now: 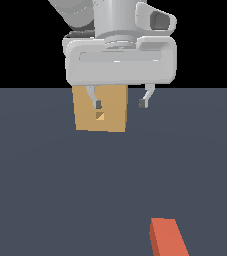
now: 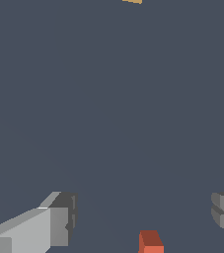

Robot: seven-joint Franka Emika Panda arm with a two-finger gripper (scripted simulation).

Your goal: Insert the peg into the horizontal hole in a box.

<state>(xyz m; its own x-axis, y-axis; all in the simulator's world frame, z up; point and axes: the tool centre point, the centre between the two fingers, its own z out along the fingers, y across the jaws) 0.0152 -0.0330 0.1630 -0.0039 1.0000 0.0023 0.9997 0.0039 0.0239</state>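
The tan box (image 1: 109, 114) stands on the dark floor at the back, partly behind my gripper, with its small square hole (image 1: 100, 116) in the lower middle of its face. A sliver of the box shows in the wrist view (image 2: 133, 1). The peg (image 1: 168, 238) lies on the floor at the front, cut by the frame edge; only its orange-red part shows, as also in the wrist view (image 2: 150, 242). My gripper (image 1: 120, 103) hangs high above the floor, open and empty, fingers wide apart. In the wrist view the gripper (image 2: 145, 217) has the peg's end between its fingers, well below them.
The dark grey-blue floor (image 1: 45, 190) spreads around the box and peg. The white-grey gripper body (image 1: 120, 60) covers the top of the box in the exterior view. Nothing else is in view.
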